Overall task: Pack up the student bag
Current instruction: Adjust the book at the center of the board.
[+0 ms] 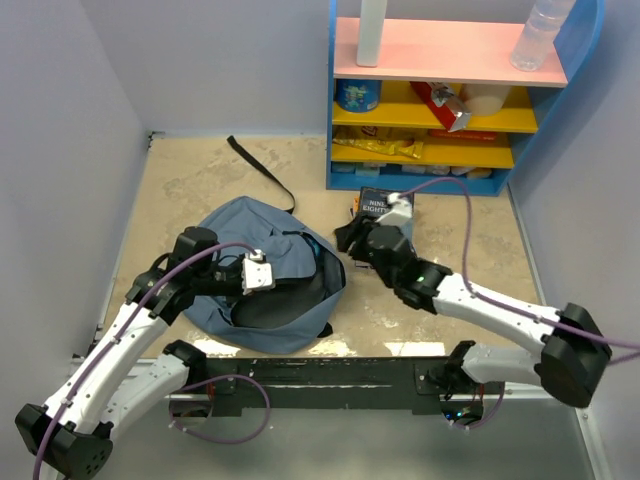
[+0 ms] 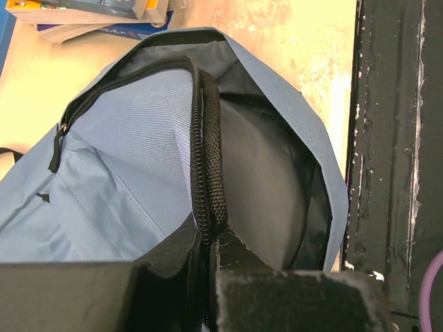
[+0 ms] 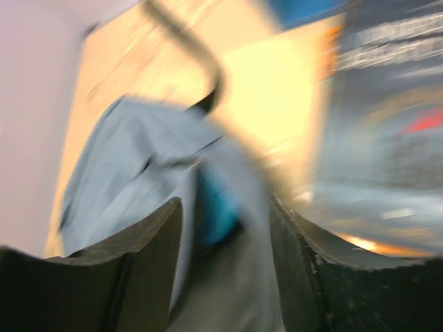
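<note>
The student bag, slate blue, lies on the tan floor with its mouth held open. In the left wrist view the bag shows its dark lining. My left gripper is shut on the bag's black zipper edge. In the top view the left gripper sits over the bag's middle. My right gripper hovers at the bag's right rim. In the blurred right wrist view it stands open with nothing held, above a bright blue item inside the bag.
A dark book lies on a stack of books just behind the right gripper. A blue shelf unit with snacks and bottles stands at the back right. A black strap trails behind the bag. Stacked books show in the left wrist view. The black base rail runs along the near edge.
</note>
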Action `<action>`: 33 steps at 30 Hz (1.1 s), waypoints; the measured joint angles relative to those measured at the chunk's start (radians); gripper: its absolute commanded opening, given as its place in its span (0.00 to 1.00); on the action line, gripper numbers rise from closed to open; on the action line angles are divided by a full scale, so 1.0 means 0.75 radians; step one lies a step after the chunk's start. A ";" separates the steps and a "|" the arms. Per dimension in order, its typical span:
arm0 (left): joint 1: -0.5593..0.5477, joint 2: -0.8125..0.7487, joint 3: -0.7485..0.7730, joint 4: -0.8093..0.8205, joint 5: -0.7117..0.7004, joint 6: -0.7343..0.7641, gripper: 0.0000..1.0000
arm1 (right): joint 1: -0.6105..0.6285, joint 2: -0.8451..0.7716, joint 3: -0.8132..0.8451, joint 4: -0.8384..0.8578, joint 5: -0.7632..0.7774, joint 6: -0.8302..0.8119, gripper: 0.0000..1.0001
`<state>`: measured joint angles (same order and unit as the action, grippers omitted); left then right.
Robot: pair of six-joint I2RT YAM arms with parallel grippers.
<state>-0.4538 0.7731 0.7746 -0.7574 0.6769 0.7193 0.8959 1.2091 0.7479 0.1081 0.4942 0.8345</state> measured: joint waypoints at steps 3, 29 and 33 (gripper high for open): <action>0.000 0.000 -0.003 -0.001 0.000 0.000 0.00 | -0.260 -0.101 -0.067 -0.097 -0.035 0.001 0.53; 0.000 0.003 -0.003 0.000 0.001 -0.002 0.00 | -0.792 0.046 -0.158 -0.105 -0.374 -0.084 0.00; 0.000 0.003 -0.003 0.001 0.001 -0.002 0.00 | -0.818 0.039 -0.166 -0.102 -0.384 -0.080 0.00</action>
<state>-0.4538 0.7750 0.7723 -0.7570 0.6773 0.7177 0.2821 1.2385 0.6231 0.0315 0.2066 0.7742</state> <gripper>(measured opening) 0.060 0.032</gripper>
